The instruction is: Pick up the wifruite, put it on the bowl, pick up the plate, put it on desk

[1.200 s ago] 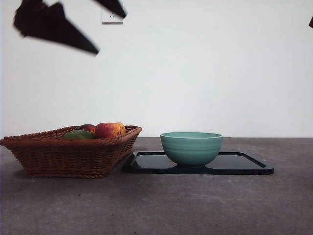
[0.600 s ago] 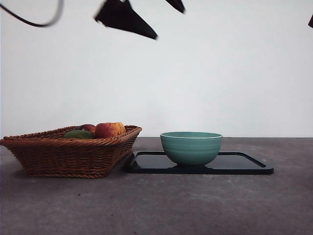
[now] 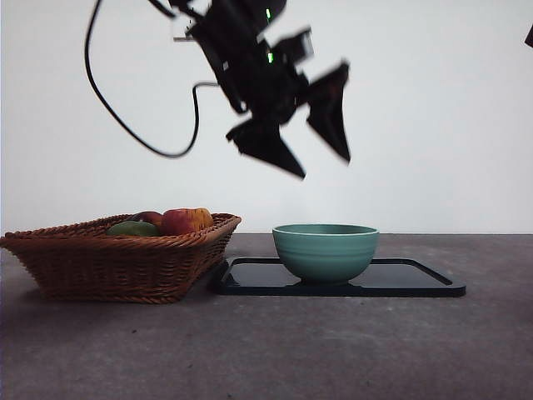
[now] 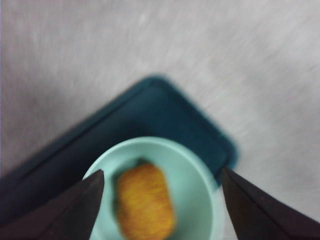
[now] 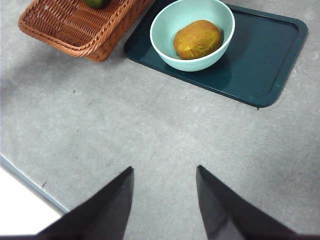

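Wifruite [image 5: 197,39] now inside the bowl [image 5: 192,35] on the dark tray [image 5: 265,60], left gripper [image 3: 304,137] newly swung in above the bowl, jaws apart and empty, tray-to-worktop [image 5: 125,130] step remaining.

Bowl [image 3: 326,252] glazed ceramic, faintly ridged; tray [image 3: 416,282] glossy; basket [image 3: 117,258] woven wicker; desk [image 3: 275,350] matte, mottled.

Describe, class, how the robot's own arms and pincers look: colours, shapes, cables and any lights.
The left pincer has two matte black jaws that taper to wedge-shaped points. Its wrist block is black and boxy with small green lights, and a thin black cable loops from it. The right pincer has the same black, pointed, flat-faced jaws. No markings are legible.
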